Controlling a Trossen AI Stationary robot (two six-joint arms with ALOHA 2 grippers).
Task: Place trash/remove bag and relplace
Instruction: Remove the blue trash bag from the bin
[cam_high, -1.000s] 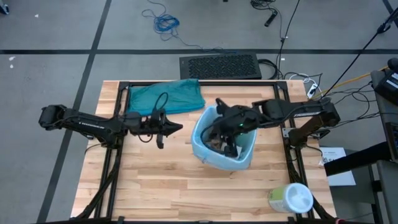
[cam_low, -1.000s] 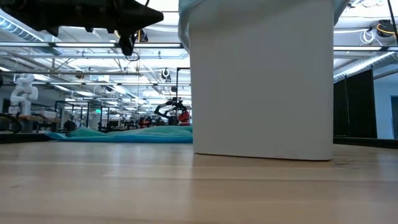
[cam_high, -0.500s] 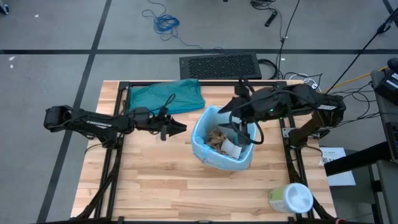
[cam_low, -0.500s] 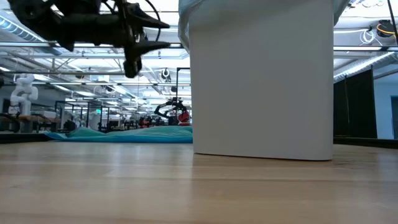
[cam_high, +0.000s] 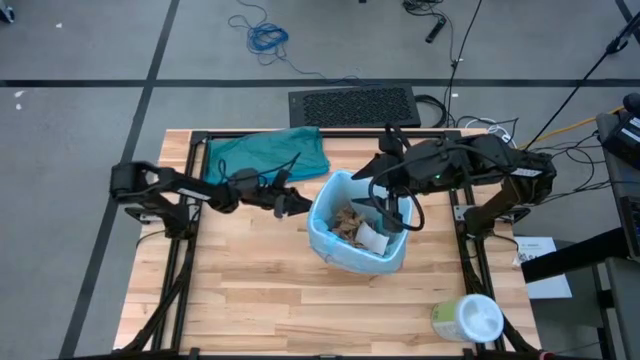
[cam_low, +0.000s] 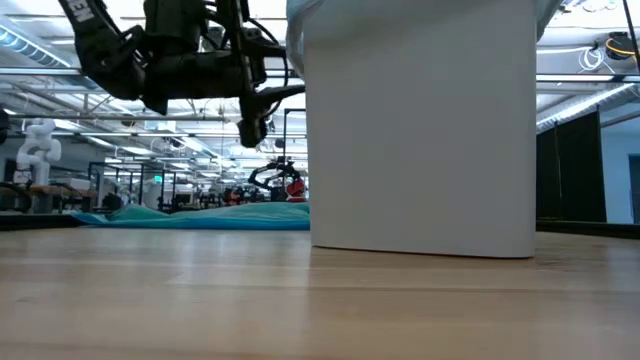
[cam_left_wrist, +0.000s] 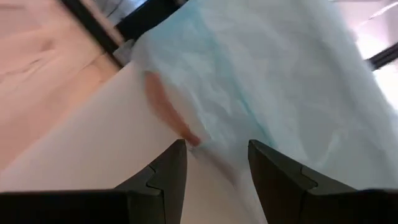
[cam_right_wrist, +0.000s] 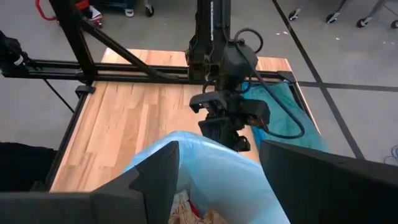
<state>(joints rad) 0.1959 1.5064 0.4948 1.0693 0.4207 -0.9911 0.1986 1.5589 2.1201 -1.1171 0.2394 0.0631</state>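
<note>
A white bin (cam_high: 392, 262) lined with the light-blue bag (cam_high: 322, 210) stands right of the table's middle, filling much of the low view (cam_low: 420, 130). The trash inside is brown paper wads (cam_high: 349, 220) and a white scrap (cam_high: 372, 238). My left gripper (cam_high: 300, 205) is open and points level at the bin's left side, its fingers framing the bag's overhang (cam_left_wrist: 249, 81) on the white wall (cam_left_wrist: 112, 143). My right gripper (cam_right_wrist: 217, 180) hangs open above the bin's far right part, with nothing between its fingers. My left gripper's fingertips (cam_left_wrist: 177, 152) stand right at the lower edge of the bag's overhang (cam_left_wrist: 205, 134) on the bin's left wall, coming level from the table's left. I cannot tell whether they touch it.
A darker teal bag (cam_high: 268, 155) lies flat at the table's far left. A white-and-green wipes tub (cam_high: 467, 320) stands at the near right corner. Bare wood lies in front of the bin and to its left.
My left gripper has gone toward the table's right, up to the bin's left side, sinking a little and rolling about its own axis. My right gripper has risen out of the bin, uncovering the trash, and has then kept still.
</note>
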